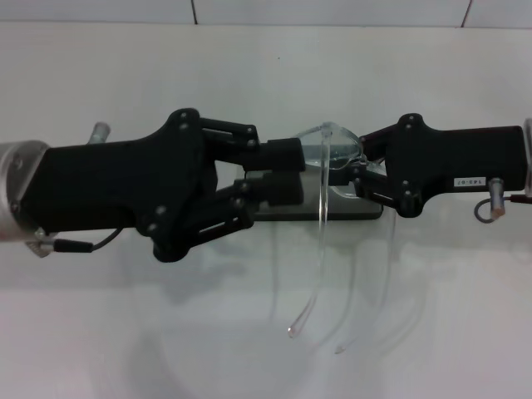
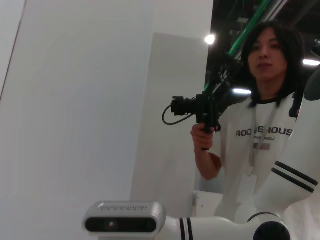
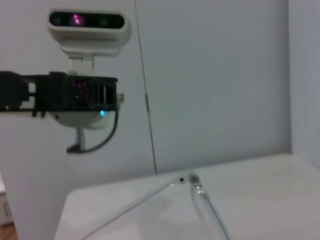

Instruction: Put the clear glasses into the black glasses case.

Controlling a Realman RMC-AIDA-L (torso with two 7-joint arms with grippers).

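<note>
The clear glasses (image 1: 324, 154) hang in the air between my two grippers, their long thin arms trailing toward the table's near edge. My right gripper (image 1: 357, 170) comes in from the right and is shut on the lens end of the glasses. From the left, my left gripper (image 1: 291, 172) reaches up to the other end of the lens. Below both lies the black glasses case (image 1: 349, 212), of which only a dark strip with grey above it shows. In the right wrist view, the glasses' arms (image 3: 205, 205) stretch over the white table.
The white table (image 1: 125, 332) runs to a tiled wall behind. A person holding a camera (image 2: 260, 115) stands behind the robot in the left wrist view. A white camera unit (image 3: 87, 27) shows in the right wrist view.
</note>
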